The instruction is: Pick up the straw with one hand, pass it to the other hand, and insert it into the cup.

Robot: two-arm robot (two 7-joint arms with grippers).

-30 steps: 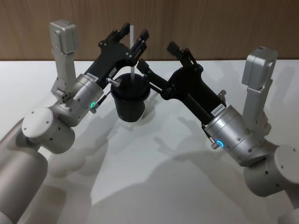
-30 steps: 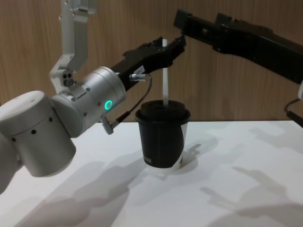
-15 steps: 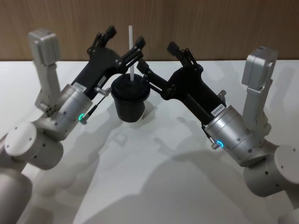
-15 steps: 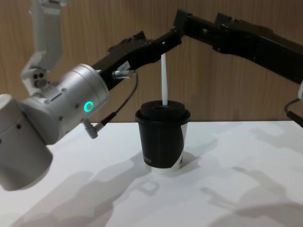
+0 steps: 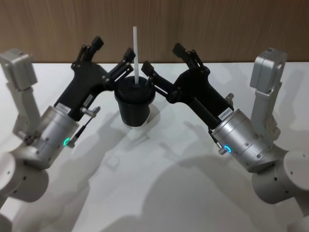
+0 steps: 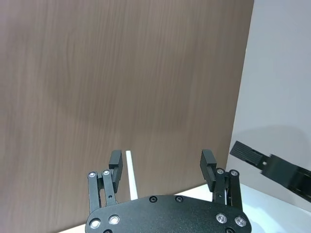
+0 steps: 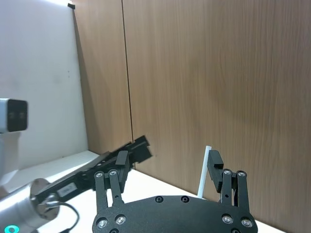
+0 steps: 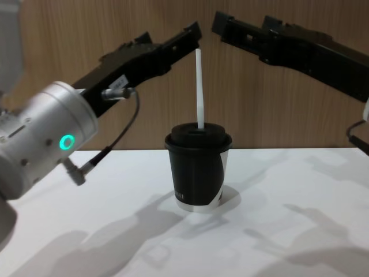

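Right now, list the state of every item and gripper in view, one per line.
straw: upright, standing through the lid, free of both grippers.
cup: upright on the table, lid on.
left gripper: open, just left of the straw.
right gripper: open, beside the cup, holding nothing.

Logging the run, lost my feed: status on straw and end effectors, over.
Left end effector open, clear of straw. Right end effector open, beside cup. Straw upright through lid. Nothing in the way.
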